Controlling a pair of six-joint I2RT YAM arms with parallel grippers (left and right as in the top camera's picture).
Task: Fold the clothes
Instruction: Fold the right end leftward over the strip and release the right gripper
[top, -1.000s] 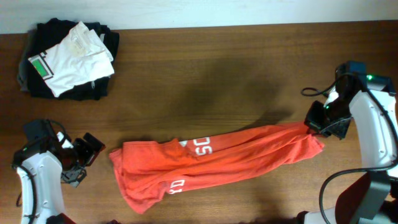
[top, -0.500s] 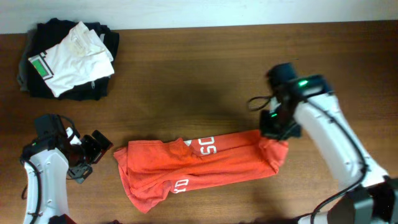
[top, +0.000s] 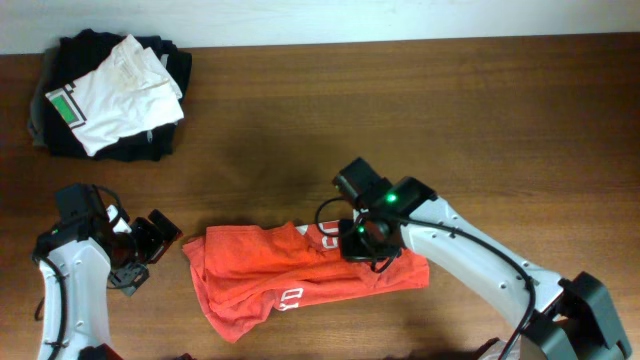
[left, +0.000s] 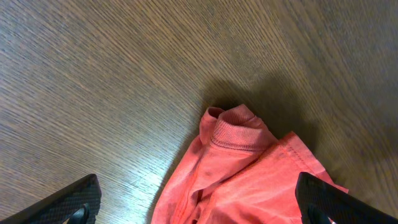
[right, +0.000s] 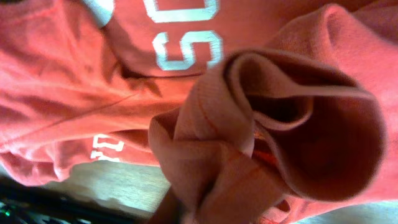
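Observation:
The red-orange T-shirt (top: 290, 275) with white lettering lies bunched along the table's front middle. My right gripper (top: 362, 243) is starting to open on the shirt's right end, which is folded over the middle of the shirt; in the right wrist view the gathered cloth (right: 261, 124) fills the frame and hides the fingers. My left gripper (top: 148, 243) is open and empty just left of the shirt's left edge. In the left wrist view the shirt's ribbed edge (left: 236, 134) lies between the spread fingers (left: 199, 202).
A pile of black folded garments (top: 60, 130) with a white garment bearing a green patch (top: 115, 90) on top sits at the back left corner. Bare wooden table (top: 450, 120) spans the back and right.
My right gripper has carried the shirt's right end far leftward, from right of the table's centre, shortening the shirt by about a third. The left arm has barely moved.

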